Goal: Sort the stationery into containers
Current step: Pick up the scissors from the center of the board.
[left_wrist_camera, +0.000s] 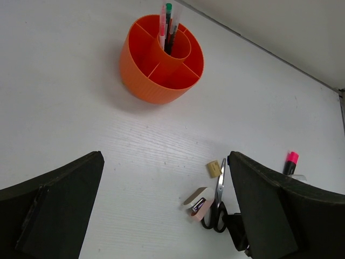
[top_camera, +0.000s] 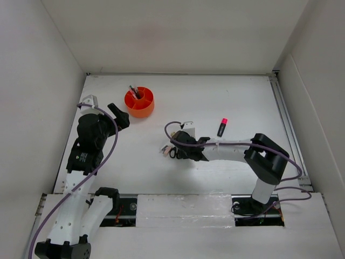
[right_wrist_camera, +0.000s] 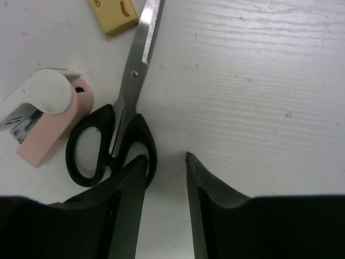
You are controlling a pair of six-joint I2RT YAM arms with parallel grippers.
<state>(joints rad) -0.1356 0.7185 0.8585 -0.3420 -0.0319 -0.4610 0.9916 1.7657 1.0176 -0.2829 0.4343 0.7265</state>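
The right pincer point(right_wrist_camera: 164, 162) holds a narrow gap over bare table point(right_wrist_camera: 259, 81). One finger presses against the scissors point(right_wrist_camera: 137, 70) handle, and beyond it a pink-and-white piece point(right_wrist_camera: 51, 121) and a tan eraser point(right_wrist_camera: 113, 9) crowd that side. The other finger's side lies open. A wide bare stretch separates this cluster from the orange tub point(left_wrist_camera: 161, 62). Pens point(left_wrist_camera: 168, 27) stick up from the tub's central cup and block its middle, while the outer compartments are reachable from above.

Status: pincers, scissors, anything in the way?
Left pincer open, empty, facing round orange plastic tub. Right pincer open at handle of black-handled steel scissors, not gripping. Small pink-and-white stapler beside handles.
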